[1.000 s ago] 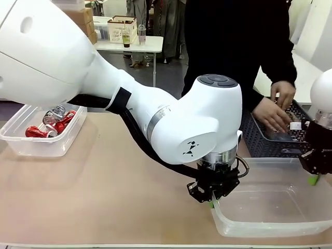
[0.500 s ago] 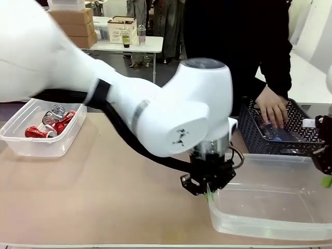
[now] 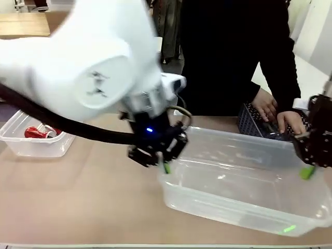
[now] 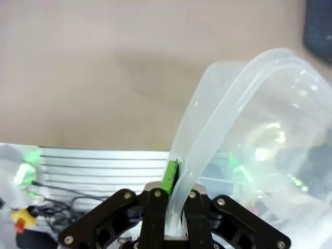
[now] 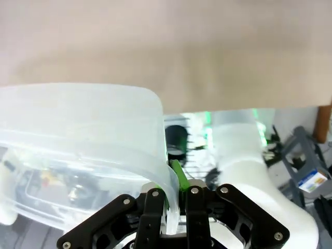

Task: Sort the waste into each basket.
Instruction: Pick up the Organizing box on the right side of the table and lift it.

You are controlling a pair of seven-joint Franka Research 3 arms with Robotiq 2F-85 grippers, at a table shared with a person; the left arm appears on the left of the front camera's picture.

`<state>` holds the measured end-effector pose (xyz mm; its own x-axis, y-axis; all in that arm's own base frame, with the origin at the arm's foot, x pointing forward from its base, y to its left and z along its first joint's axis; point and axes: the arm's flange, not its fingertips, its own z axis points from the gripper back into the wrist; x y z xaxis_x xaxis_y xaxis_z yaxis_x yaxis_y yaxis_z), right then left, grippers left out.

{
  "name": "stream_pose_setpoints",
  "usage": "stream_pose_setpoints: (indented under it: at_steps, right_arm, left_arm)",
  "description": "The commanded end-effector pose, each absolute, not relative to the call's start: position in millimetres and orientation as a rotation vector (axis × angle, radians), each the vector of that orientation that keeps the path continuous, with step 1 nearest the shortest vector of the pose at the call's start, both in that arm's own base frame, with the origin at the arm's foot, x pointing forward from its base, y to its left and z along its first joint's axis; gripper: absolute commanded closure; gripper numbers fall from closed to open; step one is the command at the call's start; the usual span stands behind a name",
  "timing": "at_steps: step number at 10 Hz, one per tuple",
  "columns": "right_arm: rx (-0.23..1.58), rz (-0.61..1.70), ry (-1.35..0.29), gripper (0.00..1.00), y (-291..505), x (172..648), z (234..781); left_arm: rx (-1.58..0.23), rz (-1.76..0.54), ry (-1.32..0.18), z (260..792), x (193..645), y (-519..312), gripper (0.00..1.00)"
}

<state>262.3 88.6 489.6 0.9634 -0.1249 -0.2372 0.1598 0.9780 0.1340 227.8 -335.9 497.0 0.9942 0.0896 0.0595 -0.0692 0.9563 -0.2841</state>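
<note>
A big clear basket hangs between both arms over the table's right half, tilted and empty. My left gripper is shut on its left rim, and my right gripper is shut on its right rim. In the left wrist view the gripper pinches the curved rim of the basket. The right wrist view has the gripper clamped on the basket's wall. A second clear basket at the far left holds red cans. A clear plastic bottle is visible in the black mesh crate.
A black mesh crate stands at the back right, and the person's hands reach into it. Bare tan tabletop lies between the two baskets.
Both arms have carried the empty basket to the left and raised it, so it now hangs tilted. The left arm swung far left. The person's hands stayed in the crate.
</note>
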Motion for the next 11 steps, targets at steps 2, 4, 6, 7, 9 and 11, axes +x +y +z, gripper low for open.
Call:
stream_pose_setpoints:
  at_steps: [2,4,6,7,9,11]
  right_arm:
    - [0.188,-0.213,0.185,1.0,128,322,500]
    - [0.133,-0.158,0.212,1.0,156,352,512]
    - [0.03,-0.069,0.235,1.0,183,374,505]
    - [0.023,-0.023,0.234,1.0,188,378,499]
    - [0.043,-0.013,0.197,1.0,184,385,496]
    - [0.116,0.002,0.242,1.0,218,377,496]
  left_arm:
    - [-0.234,0.11,-0.181,514,238,-236,1.0]
    - [-0.218,0.157,-0.18,511,243,-212,1.0]
    - [-0.254,0.203,-0.154,510,253,-204,1.0]
    - [-0.266,0.242,-0.116,508,260,-201,1.0]
    - [-0.272,0.294,-0.042,502,271,-197,1.0]
    - [-0.269,0.217,-0.087,494,262,-219,1.0]
